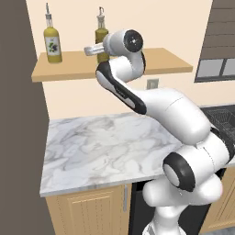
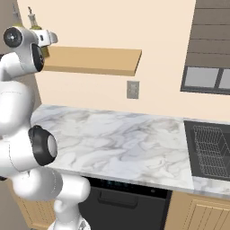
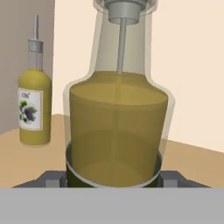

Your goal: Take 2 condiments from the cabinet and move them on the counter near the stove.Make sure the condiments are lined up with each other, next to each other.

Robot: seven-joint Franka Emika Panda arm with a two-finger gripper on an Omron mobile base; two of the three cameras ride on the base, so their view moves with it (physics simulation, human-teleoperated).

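Item: olive-green bottle point(image 3: 118, 127), slim, pourer-topped, upright on the wall shelf point(image 1: 151, 62), roughly mid-board. Long axis vertical. In the hand view it stands dead ahead and very close, its lower body sitting between the two fingers point(image 3: 52, 180), one on either side of its base.

Item: gripper point(image 1: 94, 49), raised to shelf height at the end of the white arm, reaching left toward the olive-green bottle. Fingers spread to either side of the bottle; whether they press on the glass or merely bracket it cannot be told, since their tips barely rise into the hand view.

Item: yellow bottle point(image 1: 52, 40), white label, upright near the left end of the shelf, well apart from the gripper and to the left of the olive-green bottle. Not touched.

Item: tabletop point(image 1: 105, 142), white marble with grey veins, below the shelf. No bottle stands on it.

Item: stove point(image 2: 209, 148), dark, at the right end of the tabletop.

Judgement: the first pick is in hand. The coming move turns on the bottle being centred between the fingers with its axis upright; a firm squeeze low on the body, then a lift straight off the board, seems called for.
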